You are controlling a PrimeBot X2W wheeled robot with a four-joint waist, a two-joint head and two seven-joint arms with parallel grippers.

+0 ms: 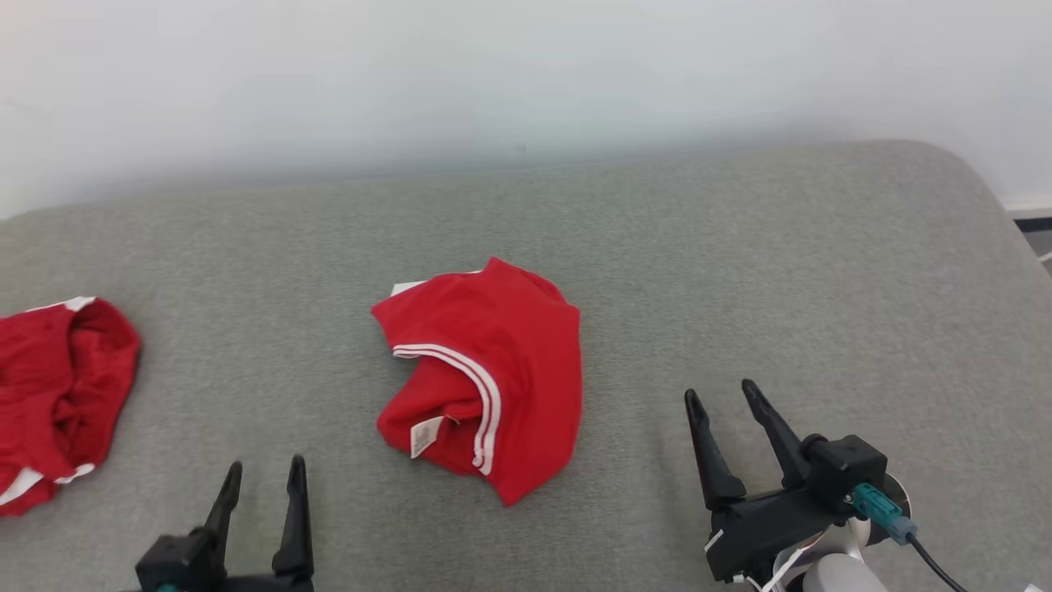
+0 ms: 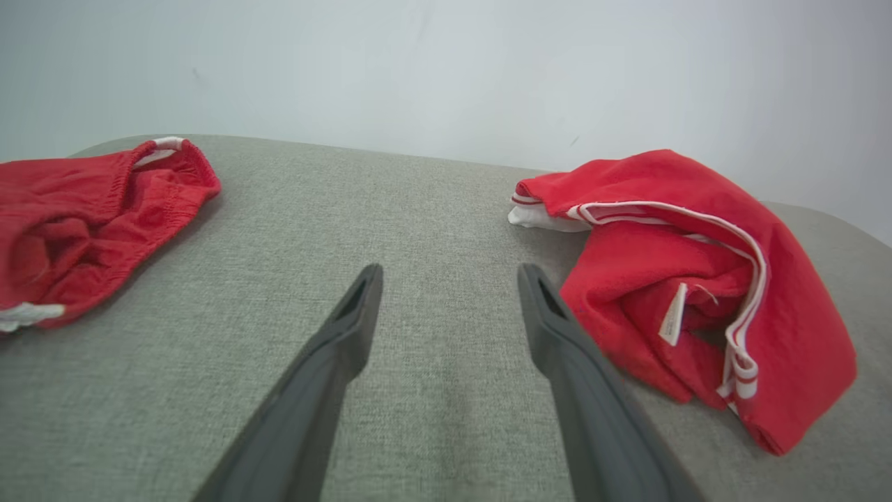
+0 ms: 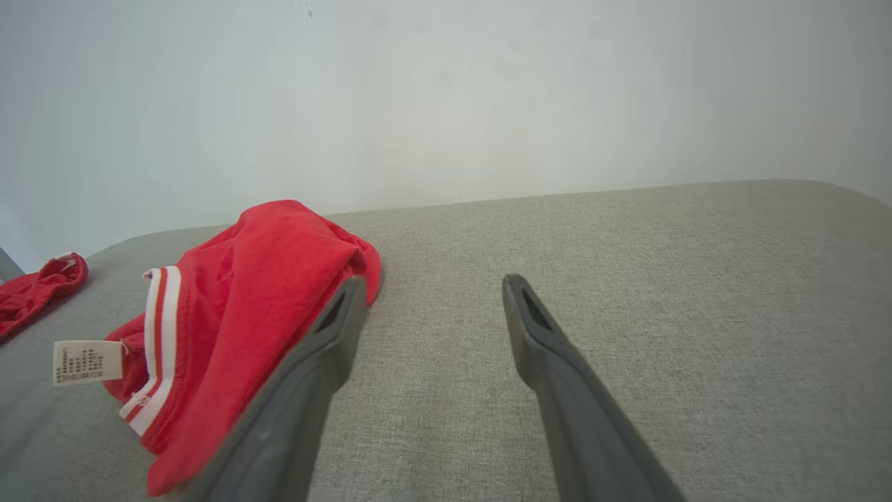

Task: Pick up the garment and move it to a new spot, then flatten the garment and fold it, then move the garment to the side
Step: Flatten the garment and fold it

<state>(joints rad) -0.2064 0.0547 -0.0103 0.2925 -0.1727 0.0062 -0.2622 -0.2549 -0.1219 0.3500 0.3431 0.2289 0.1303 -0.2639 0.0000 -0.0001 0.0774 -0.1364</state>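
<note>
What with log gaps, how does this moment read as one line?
left gripper: open | right gripper: open | central red white-striped garment: crumpled, unheld on grey fabric cushion

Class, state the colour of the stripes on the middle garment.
White, on the red garment; clearest in the left wrist view.

Garment point(image 1: 509, 370): soft matt red cloth. Surface point(image 1: 740, 271): coarse grey woven fabric. Fingers point(image 2: 334, 362): matt dark plastic.

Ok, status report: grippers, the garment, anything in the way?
Left gripper jaws open, empty. Right gripper jaws open, empty. Red garment crumpled at centre, not held. Second red garment off to the left, apart, not blocking.
</note>
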